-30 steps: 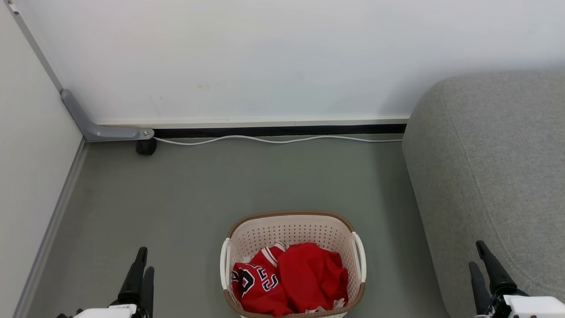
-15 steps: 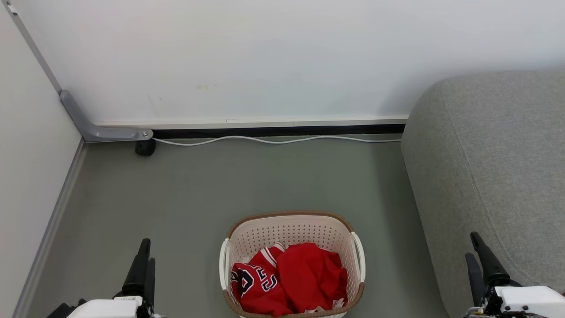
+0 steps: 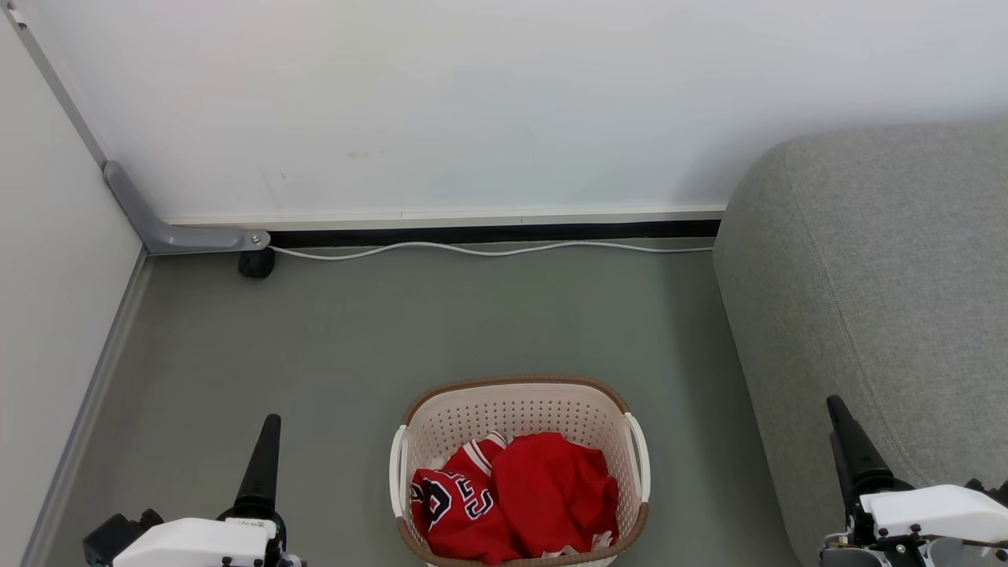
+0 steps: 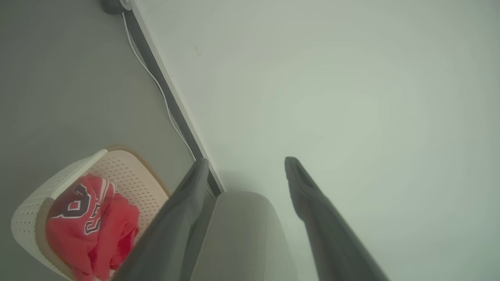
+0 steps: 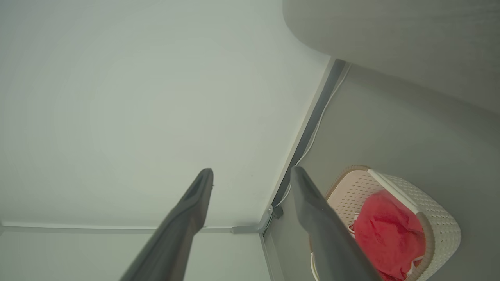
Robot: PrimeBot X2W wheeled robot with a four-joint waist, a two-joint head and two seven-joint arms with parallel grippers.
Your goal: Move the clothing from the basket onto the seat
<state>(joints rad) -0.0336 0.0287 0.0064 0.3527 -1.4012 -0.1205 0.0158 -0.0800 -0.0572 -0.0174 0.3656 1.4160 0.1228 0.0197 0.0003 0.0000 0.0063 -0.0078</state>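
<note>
The cream basket (image 3: 520, 405) stands on the grey floor at the bottom centre, and the red clothing (image 3: 516, 496) lies heaped inside it, the lettered jersey on the left. The grey seat (image 3: 890, 299) fills the right side. My left gripper (image 3: 268, 429) hovers left of the basket, seen edge-on. My right gripper (image 3: 836, 413) hangs in front of the seat's edge. The left wrist view shows my left gripper (image 4: 247, 160) open and empty, with the basket (image 4: 23, 226), the clothing (image 4: 90, 222) and the seat (image 4: 242, 234) beyond. My right gripper (image 5: 252, 171) is open and empty beside the basket (image 5: 441, 218) and the clothing (image 5: 386, 234).
A white wall closes off the back, and a pale panel runs down the left side. A white cable (image 3: 488, 250) lies along the dark baseboard. A grey bracket with a black caster (image 3: 256, 264) sits in the back left corner. Bare floor surrounds the basket.
Both grippers have risen further into the head view. The left one has turned, so its two fingers now line up as one. The basket and the clothing have not moved.
</note>
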